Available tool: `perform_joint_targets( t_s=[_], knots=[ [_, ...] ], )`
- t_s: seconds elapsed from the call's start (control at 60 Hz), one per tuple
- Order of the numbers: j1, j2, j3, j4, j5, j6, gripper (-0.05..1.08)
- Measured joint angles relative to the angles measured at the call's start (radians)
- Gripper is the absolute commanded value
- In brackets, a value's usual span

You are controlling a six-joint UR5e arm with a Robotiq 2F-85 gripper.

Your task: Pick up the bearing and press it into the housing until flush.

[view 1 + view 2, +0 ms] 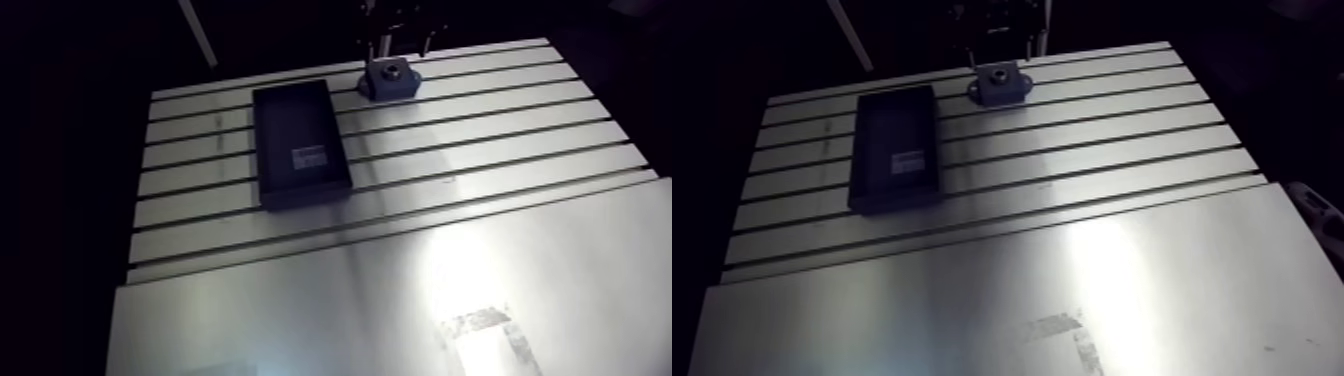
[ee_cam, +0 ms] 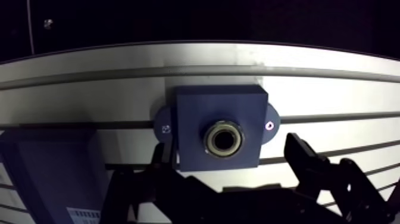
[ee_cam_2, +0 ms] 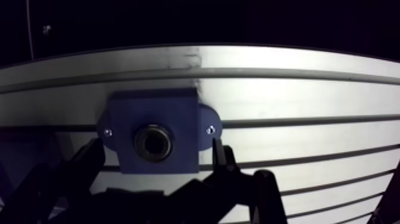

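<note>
A dark blue housing block [image 2: 196,122] with two screwed side ears stands on the slotted table [image 2: 333,95], near its far edge. The bearing [image 2: 224,139], a metal ring, sits inside the housing's round bore; how deep, I cannot tell. My gripper [image 2: 227,149] hangs above the housing and is open. Its dark fingers [image 2: 297,152] stand wider apart than the block, one on each side, holding nothing. In the arm view the housing [image 1: 390,80] lies directly under the gripper [image 1: 403,42] at the back of the table.
A shallow black tray [image 1: 300,143] with a small white label lies on the table beside the housing, a short way off. A smooth metal sheet [image 1: 400,300] covers the near half of the table. The table's far edge runs just beyond the housing.
</note>
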Motion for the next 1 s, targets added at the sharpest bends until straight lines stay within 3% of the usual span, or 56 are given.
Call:
perform_joint_targets(
  t_s=[0.133, 0.167, 0.217, 0.233, 0.3, 0.517, 1.0],
  knots=[
    [0.001, -0.007, -0.023, 0.027, 0.002, 0.006, 0.36],
    [0.001, -0.01, -0.032, 0.039, 0.002, 0.008, 0.57],
    [0.001, -0.013, -0.046, 0.06, 0.003, 0.01, 0.66],
    [0.001, -0.014, -0.051, 0.066, 0.003, 0.011, 0.78],
    [0.0, -0.018, -0.068, 0.091, 0.004, 0.014, 0.86],
    [-0.002, -0.022, -0.095, 0.128, 0.005, 0.011, 1.06],
    [0.0, -0.019, -0.1, 0.15, 0.005, 0.004, 1.07]
  ],
)
